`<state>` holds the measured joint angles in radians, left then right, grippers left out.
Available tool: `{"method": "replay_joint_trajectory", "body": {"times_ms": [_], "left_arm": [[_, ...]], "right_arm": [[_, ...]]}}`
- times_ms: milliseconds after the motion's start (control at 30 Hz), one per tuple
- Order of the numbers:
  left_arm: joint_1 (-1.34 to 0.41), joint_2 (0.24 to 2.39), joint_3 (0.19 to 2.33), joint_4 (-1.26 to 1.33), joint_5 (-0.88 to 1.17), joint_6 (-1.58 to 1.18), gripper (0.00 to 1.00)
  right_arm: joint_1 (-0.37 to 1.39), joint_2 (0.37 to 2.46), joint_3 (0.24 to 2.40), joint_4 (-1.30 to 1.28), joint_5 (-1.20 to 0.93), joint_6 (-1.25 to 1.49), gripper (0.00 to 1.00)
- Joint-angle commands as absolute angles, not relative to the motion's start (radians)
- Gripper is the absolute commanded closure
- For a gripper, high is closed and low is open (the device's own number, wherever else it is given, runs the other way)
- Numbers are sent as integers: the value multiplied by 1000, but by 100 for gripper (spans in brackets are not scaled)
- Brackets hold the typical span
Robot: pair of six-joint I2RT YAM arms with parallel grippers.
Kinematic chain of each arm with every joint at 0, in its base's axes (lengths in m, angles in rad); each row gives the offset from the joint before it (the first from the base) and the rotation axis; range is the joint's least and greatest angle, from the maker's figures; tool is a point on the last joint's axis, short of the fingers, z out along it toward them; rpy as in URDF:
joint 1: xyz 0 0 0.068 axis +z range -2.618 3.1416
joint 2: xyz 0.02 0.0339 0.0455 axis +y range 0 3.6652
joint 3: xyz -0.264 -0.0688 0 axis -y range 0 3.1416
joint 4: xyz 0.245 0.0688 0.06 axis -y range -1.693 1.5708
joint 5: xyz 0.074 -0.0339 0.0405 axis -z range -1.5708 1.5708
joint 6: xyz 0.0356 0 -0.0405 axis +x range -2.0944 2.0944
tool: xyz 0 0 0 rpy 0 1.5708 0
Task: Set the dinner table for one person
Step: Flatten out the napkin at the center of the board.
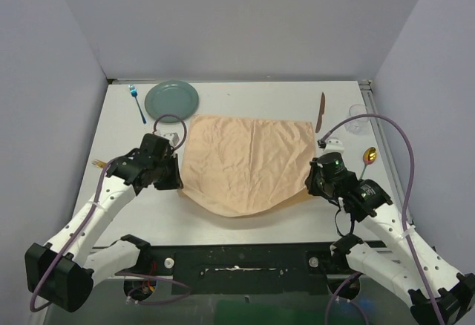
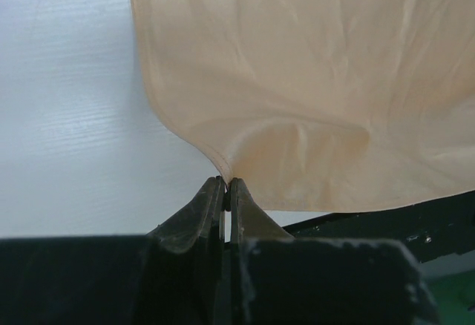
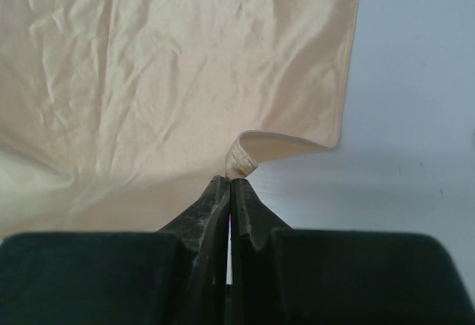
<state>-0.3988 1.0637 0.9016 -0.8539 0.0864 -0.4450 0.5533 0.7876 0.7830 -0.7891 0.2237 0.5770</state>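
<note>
Worktop (image 1: 223, 230): white, flat and rectangular, with metal rails at its edges. It carries every item listed below.
Cloth (image 1: 249, 163): peach-orange and creased, spread over the middle of the worktop. The far edge runs straight, and the near edge bows toward the arm bases.
Left fingers (image 2: 211, 197): pressed fully together, pinching the cloth's near-left edge. The fabric is drawn to a point at the tips.
Right fingers (image 3: 215, 195): pressed fully together on the cloth's near-right corner, with the hem curled up at the tips.
Plate (image 1: 172, 99): pale green and round, at the far left of the worktop, near the cloth's far-left corner but apart from it.
Fork (image 1: 137, 102): blue-handled, just left of the plate.
Knife (image 1: 321, 111): dark brown, lying front to back just beyond the cloth's far-right corner.
Spoon (image 1: 369, 156): gold bowl, to the right of the cloth and close to the right arm.
Not determined: whether the knife touches the cloth.
</note>
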Motion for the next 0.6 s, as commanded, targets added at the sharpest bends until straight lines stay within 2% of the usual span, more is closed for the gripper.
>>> {"method": "replay_joint_trajectory", "body": {"times_ms": [0,67,100,167,200,267,400,500,567], "left_arm": [[-424,1022,865,-900,62,-480,96],[-426,1013,859,-912,60,-479,78],[-428,1007,860,-919,55,-480,65],[-429,993,875,-930,44,-482,45],[-430,985,888,-938,37,-484,40],[-430,971,918,-946,16,-488,36],[-430,962,983,-925,-27,-509,34],[-430,973,1006,-844,-61,-539,33],[-430,996,1004,-736,-63,-570,33]], "right_arm": [[563,778,787,-809,201,595,100],[563,786,811,-816,190,588,100],[563,789,824,-820,183,581,100],[563,795,856,-827,180,567,78],[563,797,872,-830,179,559,71],[563,799,911,-835,187,547,60],[564,799,958,-811,204,527,53],[563,814,973,-764,276,519,55],[563,840,972,-723,370,523,63]]}}
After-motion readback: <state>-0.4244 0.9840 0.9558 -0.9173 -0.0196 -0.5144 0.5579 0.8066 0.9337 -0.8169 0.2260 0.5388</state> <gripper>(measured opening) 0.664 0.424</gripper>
